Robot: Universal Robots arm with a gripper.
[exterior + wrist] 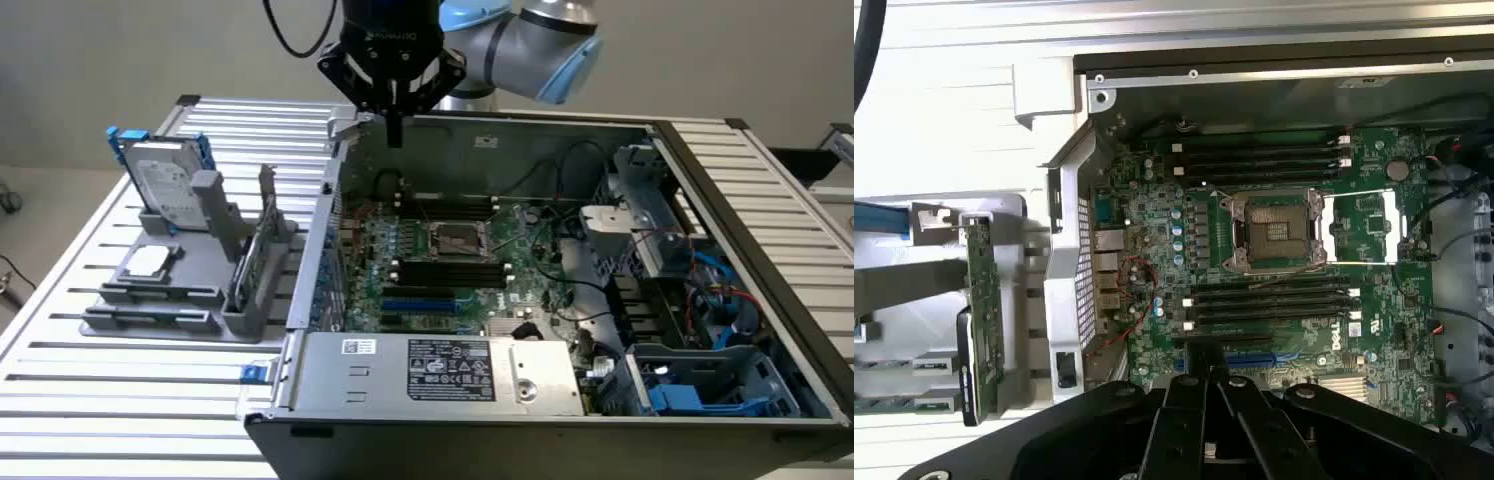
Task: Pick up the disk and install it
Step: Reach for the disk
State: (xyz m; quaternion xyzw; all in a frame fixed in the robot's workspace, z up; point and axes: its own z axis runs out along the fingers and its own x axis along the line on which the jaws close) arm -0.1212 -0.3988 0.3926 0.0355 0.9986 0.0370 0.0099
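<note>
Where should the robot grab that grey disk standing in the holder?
By its top edge, coming down from above, I'd say. The disk stands on edge in the grey holder, so its blue-framed top sticks up free and looks thin enough to pinch across.

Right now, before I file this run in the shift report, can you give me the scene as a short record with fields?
tool: shut, holding nothing, above the far edge of the computer case
disk: upright in the grey holder, at the exterior view's left, apart from the tool
computer case: open, motherboard exposed
task state: disk not yet picked up
</note>
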